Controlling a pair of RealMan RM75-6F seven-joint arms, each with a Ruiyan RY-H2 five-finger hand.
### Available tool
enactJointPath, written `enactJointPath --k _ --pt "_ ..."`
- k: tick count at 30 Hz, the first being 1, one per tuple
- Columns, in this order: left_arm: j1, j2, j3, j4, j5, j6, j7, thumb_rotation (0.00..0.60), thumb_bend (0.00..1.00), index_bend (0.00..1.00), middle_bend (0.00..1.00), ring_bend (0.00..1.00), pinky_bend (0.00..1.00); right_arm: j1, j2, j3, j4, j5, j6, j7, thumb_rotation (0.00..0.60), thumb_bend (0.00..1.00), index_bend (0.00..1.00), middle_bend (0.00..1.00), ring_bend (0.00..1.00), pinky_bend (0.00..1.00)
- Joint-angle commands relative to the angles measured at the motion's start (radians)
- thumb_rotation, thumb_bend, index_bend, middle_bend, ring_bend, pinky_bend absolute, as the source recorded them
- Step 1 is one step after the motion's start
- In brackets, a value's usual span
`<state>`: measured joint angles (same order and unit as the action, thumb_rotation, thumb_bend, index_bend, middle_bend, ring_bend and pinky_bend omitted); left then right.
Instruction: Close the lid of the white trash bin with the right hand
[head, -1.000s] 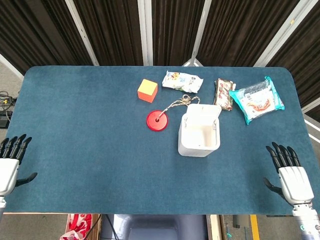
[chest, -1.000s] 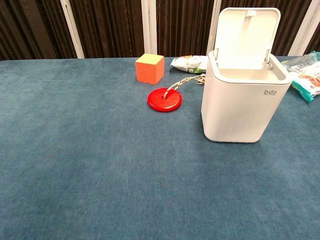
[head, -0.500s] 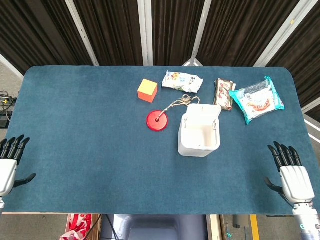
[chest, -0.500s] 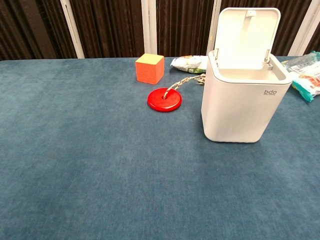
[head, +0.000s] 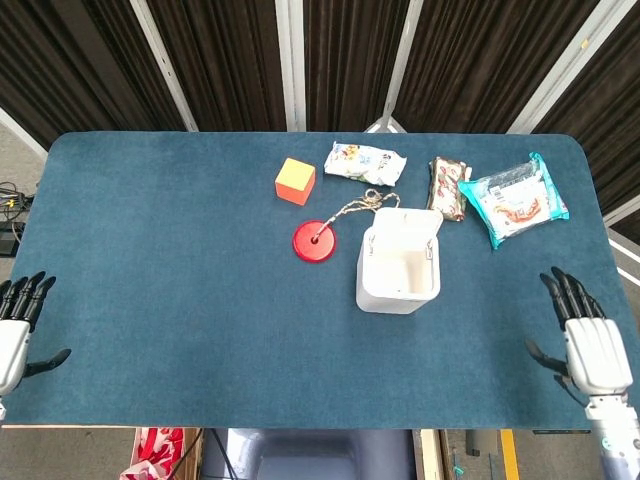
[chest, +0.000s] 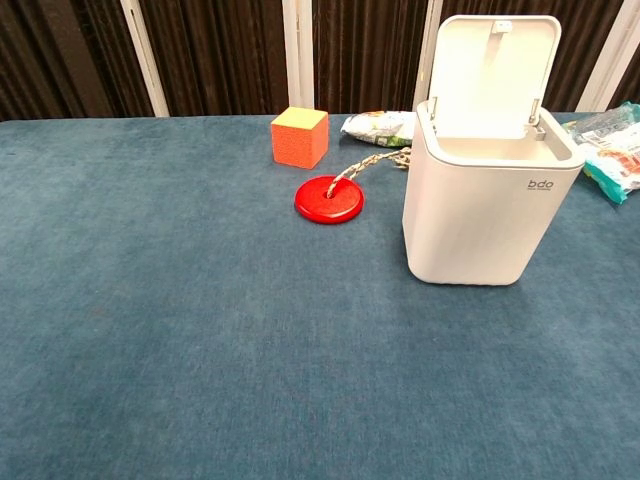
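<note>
The white trash bin (head: 397, 270) (chest: 485, 210) stands right of the table's middle. Its lid (chest: 493, 75) is swung up and back, upright on its hinge, and the inside shows nothing. My right hand (head: 590, 345) hovers over the table's near right corner, fingers spread, holding nothing, well to the right of the bin. My left hand (head: 12, 335) is at the near left edge, fingers apart and empty. Neither hand appears in the chest view.
A red disc (head: 314, 241) on a twisted cord lies left of the bin. Behind it sit an orange cube (head: 295, 181) and a white snack bag (head: 365, 162). A brown bar (head: 448, 187) and a teal packet (head: 513, 198) lie at the back right.
My right hand has risen slightly; my left hand has stayed in place. The bin and its lid have not moved.
</note>
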<state>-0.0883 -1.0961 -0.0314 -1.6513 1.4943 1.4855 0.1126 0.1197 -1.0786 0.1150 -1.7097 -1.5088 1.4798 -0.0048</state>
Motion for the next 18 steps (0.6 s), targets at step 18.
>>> enactJointPath --k 18 --pt "-0.015 -0.003 -0.002 0.009 0.004 -0.024 -0.024 0.600 0.00 0.00 0.00 0.00 0.00 0.431 0.300 0.318 -0.277 0.708 -0.558 -0.070 0.600 0.71 0.04 0.77 0.82 0.76"
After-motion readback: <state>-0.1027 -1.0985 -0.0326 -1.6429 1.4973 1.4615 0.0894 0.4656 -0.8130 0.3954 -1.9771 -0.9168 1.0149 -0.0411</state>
